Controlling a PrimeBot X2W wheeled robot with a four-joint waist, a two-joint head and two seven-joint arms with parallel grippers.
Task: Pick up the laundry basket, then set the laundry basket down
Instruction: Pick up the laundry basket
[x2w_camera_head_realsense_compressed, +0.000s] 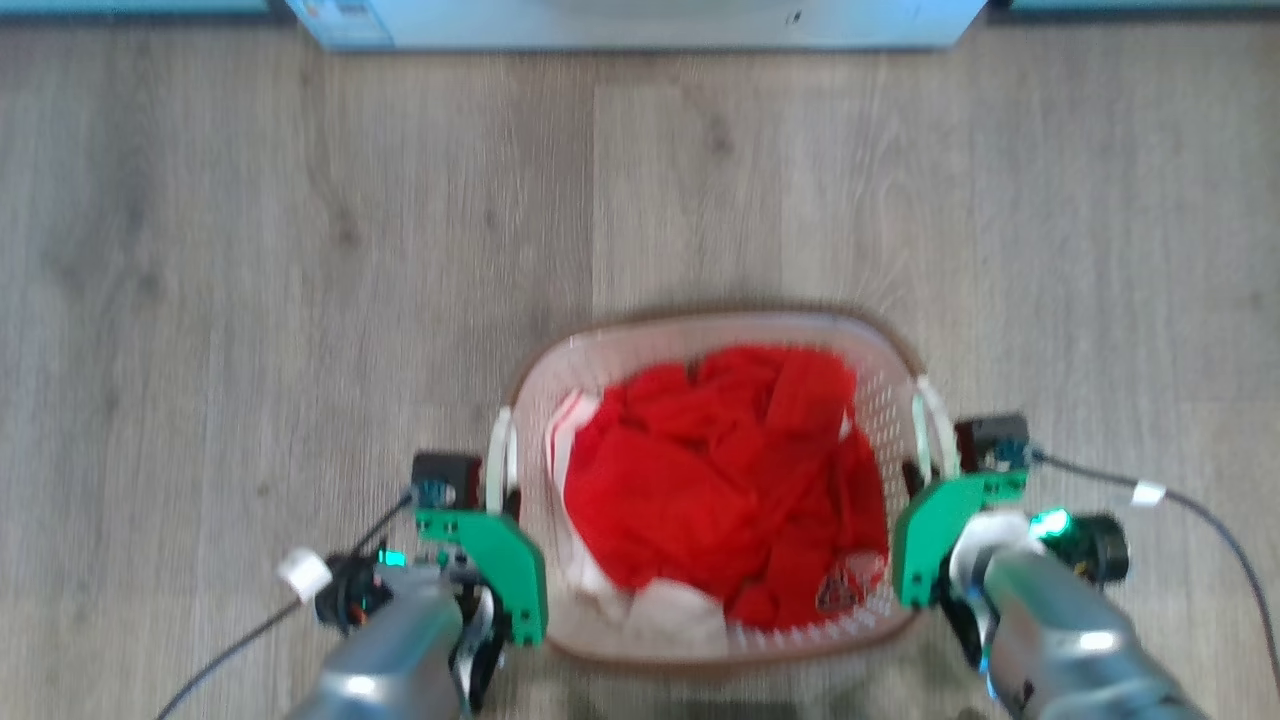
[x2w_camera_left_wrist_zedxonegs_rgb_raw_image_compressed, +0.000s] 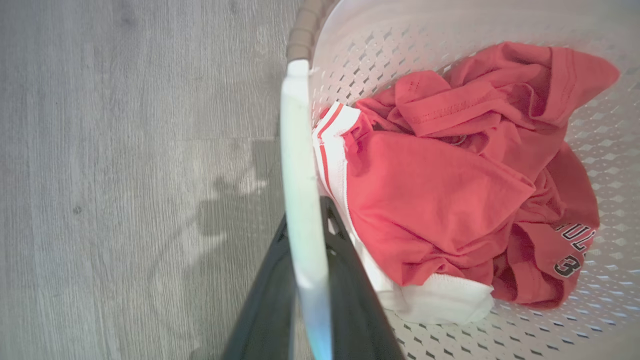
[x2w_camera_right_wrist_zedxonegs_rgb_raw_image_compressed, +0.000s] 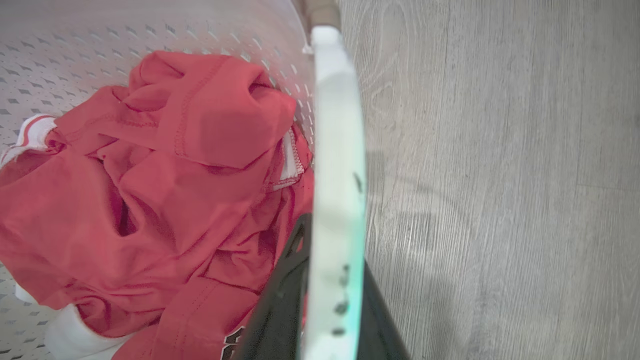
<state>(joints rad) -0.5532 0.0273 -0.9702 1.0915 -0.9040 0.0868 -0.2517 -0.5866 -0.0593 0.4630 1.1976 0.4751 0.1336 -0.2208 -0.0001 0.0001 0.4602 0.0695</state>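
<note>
The laundry basket is white and perforated with a brown rim, low in the centre of the head view, full of red and white clothes. My left gripper is shut on its left white handle, and my right gripper is shut on the right handle. In the left wrist view the dark fingers straddle the handle beside the basket wall. The right wrist view has the fingers clamped on the handle. I cannot tell whether the basket touches the floor.
Grey wood-plank floor spreads on all sides of the basket. The pale blue base of a large appliance runs along the far edge. Black cables trail from both wrists.
</note>
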